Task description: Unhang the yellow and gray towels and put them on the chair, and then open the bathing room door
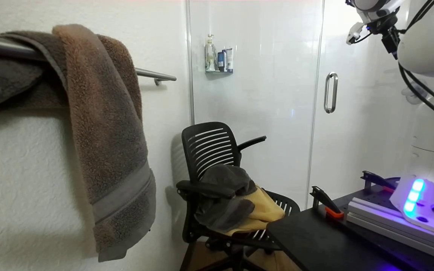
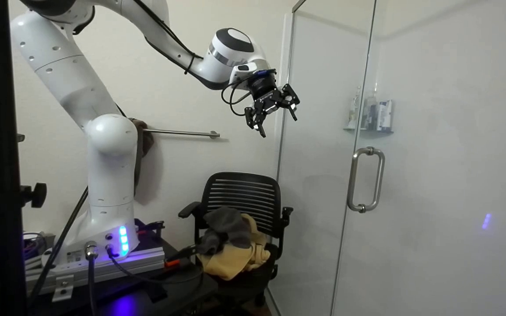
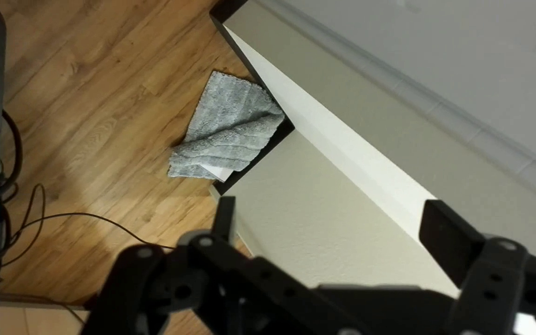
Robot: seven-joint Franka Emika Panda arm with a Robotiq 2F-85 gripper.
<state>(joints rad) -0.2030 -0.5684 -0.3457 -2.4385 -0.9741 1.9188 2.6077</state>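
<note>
The door [image 2: 437, 245], filling the right of the frame in an exterior view, looks closed; I can't tell which way it swings. Should it come outward, it could hit my own arm [image 2: 112, 175] or the tabletop [image 1: 307, 235], lower right in an exterior view, since I can't tell how much room lies between. The chair [image 2: 257, 199], lower centre, could be shoved by that swing or by my arm dipping low. The brown towel [image 1: 107, 143] hangs on the rail [image 1: 151, 73] at the left in an exterior view; its grayish hem invites mistaking it for one to take. On the chair's seat lie the yellow towel [image 2: 229, 261] and the gray towel [image 2: 229, 226], the gray partly on top; a jolt might spill the loose yellow folds off the front. My gripper [image 2: 279, 127], upper centre, is empty, its jaws wide apart, well clear of the handle [image 2: 352, 181]. My wrist view takes in mostly floor [image 3: 110, 107] and wall [image 3: 333, 223], so reaching without seeing the handle could ram the door. The handle, right of centre, is smooth bent metal: clasped askew, I expect it to slip, and the door's glossy face may fool my depth.
</note>
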